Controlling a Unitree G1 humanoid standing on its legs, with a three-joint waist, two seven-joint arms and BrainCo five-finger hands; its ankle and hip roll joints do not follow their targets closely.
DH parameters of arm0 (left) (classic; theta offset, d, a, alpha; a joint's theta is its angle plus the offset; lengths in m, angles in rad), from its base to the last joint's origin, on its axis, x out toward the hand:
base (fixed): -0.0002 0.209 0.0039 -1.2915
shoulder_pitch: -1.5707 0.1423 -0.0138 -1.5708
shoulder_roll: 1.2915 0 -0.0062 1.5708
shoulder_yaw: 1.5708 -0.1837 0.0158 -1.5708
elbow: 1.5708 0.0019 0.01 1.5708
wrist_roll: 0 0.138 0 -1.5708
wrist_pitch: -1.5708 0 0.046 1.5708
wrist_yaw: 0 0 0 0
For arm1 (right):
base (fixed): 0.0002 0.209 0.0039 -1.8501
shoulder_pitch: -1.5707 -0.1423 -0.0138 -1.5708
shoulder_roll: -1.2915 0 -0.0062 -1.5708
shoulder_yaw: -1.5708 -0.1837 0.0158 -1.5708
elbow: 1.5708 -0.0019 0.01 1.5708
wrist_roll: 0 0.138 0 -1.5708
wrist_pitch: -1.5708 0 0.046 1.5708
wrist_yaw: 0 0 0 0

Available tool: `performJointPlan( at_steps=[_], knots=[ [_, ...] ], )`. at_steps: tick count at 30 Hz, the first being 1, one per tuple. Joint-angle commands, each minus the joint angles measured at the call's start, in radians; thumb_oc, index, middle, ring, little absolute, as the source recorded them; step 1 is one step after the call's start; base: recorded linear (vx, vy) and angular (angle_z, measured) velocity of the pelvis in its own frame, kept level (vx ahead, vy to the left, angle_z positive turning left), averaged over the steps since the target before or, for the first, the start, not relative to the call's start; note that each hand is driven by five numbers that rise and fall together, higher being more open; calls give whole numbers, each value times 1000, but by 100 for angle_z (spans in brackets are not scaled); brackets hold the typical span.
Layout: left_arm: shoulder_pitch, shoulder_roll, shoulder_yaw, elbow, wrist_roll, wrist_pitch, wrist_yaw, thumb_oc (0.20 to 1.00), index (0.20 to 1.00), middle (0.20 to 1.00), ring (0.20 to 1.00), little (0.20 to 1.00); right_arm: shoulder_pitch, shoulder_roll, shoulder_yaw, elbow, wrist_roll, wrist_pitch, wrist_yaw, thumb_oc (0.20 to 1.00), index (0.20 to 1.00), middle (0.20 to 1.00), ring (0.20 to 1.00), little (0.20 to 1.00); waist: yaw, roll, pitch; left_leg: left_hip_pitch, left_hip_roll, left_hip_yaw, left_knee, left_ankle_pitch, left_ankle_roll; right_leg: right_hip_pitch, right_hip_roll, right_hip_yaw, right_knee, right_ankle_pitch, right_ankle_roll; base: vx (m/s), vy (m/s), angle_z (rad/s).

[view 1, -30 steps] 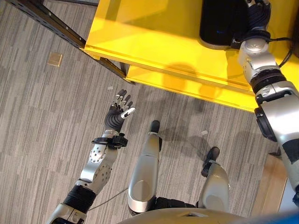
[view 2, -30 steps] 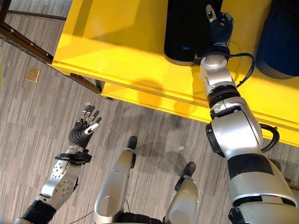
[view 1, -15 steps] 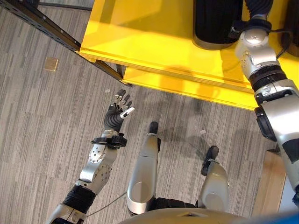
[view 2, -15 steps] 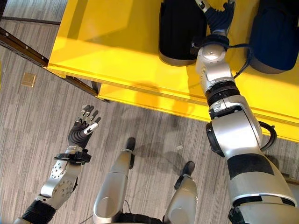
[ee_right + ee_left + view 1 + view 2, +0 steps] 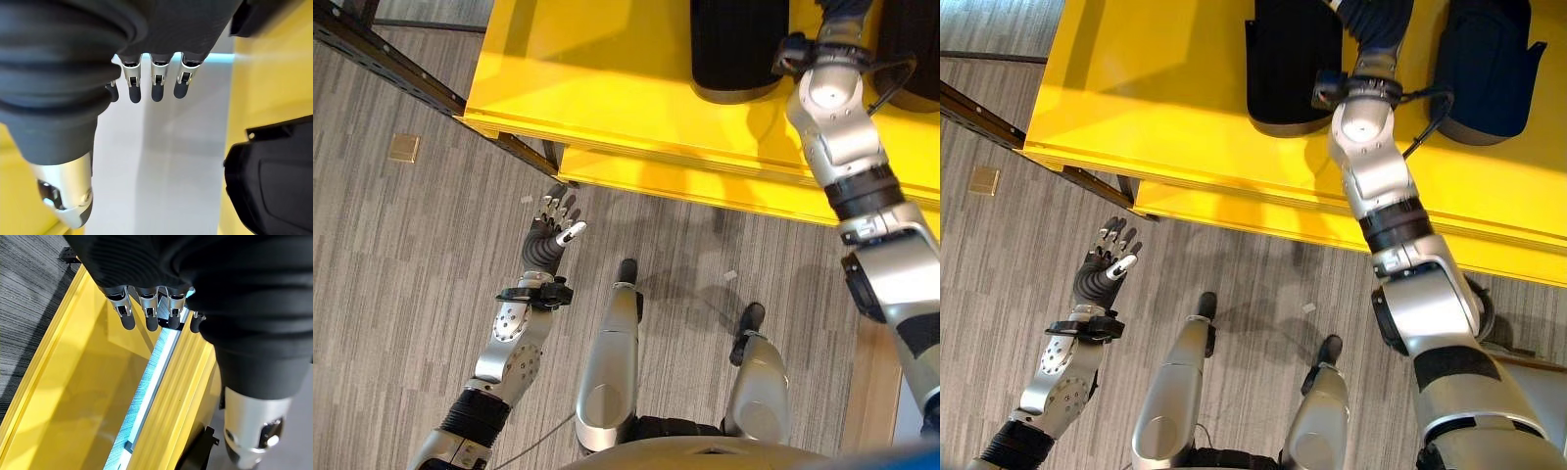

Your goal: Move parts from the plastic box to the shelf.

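Two black moulded parts (image 5: 1293,59) (image 5: 1484,69) sit side by side on the yellow shelf (image 5: 607,88). My right arm reaches over the shelf between them, and its hand (image 5: 1371,20) runs up past the top of the eye views. Its fingers (image 5: 157,88) are straight in the right wrist view and hold nothing, with a pale wall behind them and a black part (image 5: 274,181) beside them. My left hand (image 5: 551,238) hangs open over the floor in front of the shelf, its straight fingers (image 5: 149,316) empty.
A lower yellow shelf board (image 5: 705,181) juts out under the top one. A dark metal rack beam (image 5: 401,78) runs diagonally at the left. A small tan square (image 5: 404,148) and white scraps (image 5: 729,275) lie on the grey carpet.
The camera has shifted towards the shelf. My right hand has risen higher above the shelf, from beside the left black part to between the two parts. The left hand has kept its pose.
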Motion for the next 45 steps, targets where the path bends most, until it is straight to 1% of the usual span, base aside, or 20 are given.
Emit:
performJointPlan(
  at_steps=[1,3,7,8,10,12,13,16,17,18,20,21,22,24,27,28,29,32,39,45],
  knots=[
    [16,14,49,-101,18,-46,19,1000,1000,1000,1000,1000,20,-55,-41,-112,-107,-49,28,1000,1000,1000,1000,1000,18,-27,-13,45,61,38,-47,38,-9,-45,23,45,109,42,-49,-7,-22,-9],
    [20,8,53,-103,23,-45,18,1000,1000,1000,1000,1000,91,-47,-61,-176,-146,-48,39,1000,1000,1000,1000,1000,13,-29,-13,45,63,38,-45,38,-9,-45,23,45,111,39,-50,-6,-8,-6],
    [43,-16,73,-113,45,-43,10,1000,1000,1000,1000,1000,310,-72,-69,-362,-314,-35,98,1000,1000,1000,1000,1000,-6,-39,-13,47,68,37,-51,40,-9,-48,25,48,112,38,-50,-3,-3,-1],
    [43,-16,73,-113,45,-43,10,1000,1000,1000,1000,1000,311,-72,-70,-363,-315,-35,98,1000,1000,1000,1000,1000,-5,-39,-13,48,68,37,-51,40,-9,-47,25,47,112,38,-50,0,0,0],
    [54,-23,82,-116,57,-41,7,1000,1000,1000,1000,1000,395,-92,-74,-428,-396,-31,117,1000,1000,1000,1000,1000,-12,-43,-13,48,71,37,-51,40,-9,-49,26,49,114,36,-50,4,-9,-2],
    [73,-31,97,-126,75,-42,4,1000,1000,1000,1000,1000,523,-118,-83,-504,-537,-17,135,1000,1000,1000,1000,1000,-22,-48,-13,52,75,36,-49,32,-10,-46,28,52,117,29,-48,6,-11,-2],
    [76,-32,100,-125,81,-42,0,1000,1000,1000,1000,1000,549,-128,-85,-522,-581,-12,135,1000,1000,1000,1000,1000,-25,-48,-13,51,74,35,-55,42,-8,-48,27,52,113,37,-48,0,0,0],
    [84,-32,106,-130,93,-46,-4,1000,1000,1000,1000,1000,610,-154,-83,-563,-664,-6,159,1000,1000,1000,1000,1000,-30,-52,-13,56,75,36,-58,41,-9,-45,28,53,110,37,-46,0,0,0],
    [84,-31,107,-133,97,-44,-10,1000,1000,1000,1000,1000,637,-172,-77,-576,-716,3,170,1000,1000,1000,1000,1000,-33,-54,-13,56,76,35,-54,39,-10,-44,28,54,112,35,-45,0,0,0],
    [87,-31,108,-133,107,-45,-10,1000,1000,1000,1000,1000,670,-193,-66,-592,-809,10,169,1000,1000,1000,1000,1000,-35,-55,-13,61,78,33,-48,29,-11,-40,29,56,119,27,-42,0,0,0],
    [90,-28,115,-132,117,-47,-8,1000,1000,1000,1000,1000,697,-218,-56,-615,-867,13,184,1000,1000,1000,1000,1000,-40,-58,-13,64,79,33,-48,28,-13,-38,29,58,119,25,-42,0,0,0],
    [90,-28,118,-135,124,-44,-15,1000,1000,1000,1000,1000,705,-257,-24,-616,-961,26,205,1000,1000,1000,1000,1000,-42,-60,-13,65,78,32,-52,34,-13,-38,29,61,117,29,-42,0,0,0],
    [90,-28,118,-135,124,-44,-15,1000,1000,1000,1000,1000,704,-257,-23,-616,-961,26,204,1000,1000,1000,1000,1000,-43,-60,-13,65,77,32,-54,37,-13,-38,29,60,116,31,-42,0,0,0],
    [92,-27,120,-130,134,-41,-18,1000,1000,1000,1000,1000,696,-288,20,-602,-1032,33,233,1000,1000,1000,1000,1000,-40,-65,-13,69,80,32,-49,27,-16,-32,30,63,119,23,-41,0,0,0],
    [89,-30,122,-129,139,-41,-18,1000,1000,1000,1000,1000,672,-295,61,-576,-1062,35,243,1000,1000,1000,1000,1000,-41,-68,-13,66,79,31,-55,37,-15,-37,31,62,113,32,-41,-6,-8,-3],
    [90,-34,117,-125,138,-37,-22,1000,1000,1000,1000,1000,639,-299,111,-544,-1097,41,263,1000,1000,1000,1000,1000,-36,-69,-13,69,81,30,-50,28,-18,-33,32,61,117,25,-41,-28,-14,-5],
    [87,-37,115,-123,139,-38,-22,1000,1000,1000,1000,1000,618,-294,134,-519,-1107,44,263,1000,1000,1000,1000,1000,-35,-68,-13,67,80,30,-56,39,-17,-36,31,60,112,34,-42,0,0,0],
    [87,-41,113,-118,136,-39,-23,1000,1000,1000,1000,1000,582,-278,178,-470,-1116,49,274,1000,1000,1000,1000,1000,-30,-68,-13,68,79,28,-61,41,-18,-34,31,60,111,34,-42,0,0,0],
    [75,-58,105,-104,125,-45,-21,1000,1000,1000,1000,1000,438,-184,292,-279,-1123,87,275,1000,1000,1000,1000,1000,-16,-61,-13,65,75,24,-70,48,-21,-34,29,58,111,31,-46,0,0,0],
    [68,-61,101,-95,122,-51,-20,1000,1000,1000,1000,1000,375,-121,306,-149,-1088,117,248,1000,1000,1000,1000,1000,-6,-54,-13,59,70,23,-75,51,-19,-35,26,54,110,31,-47,0,0,0]
  ],
)
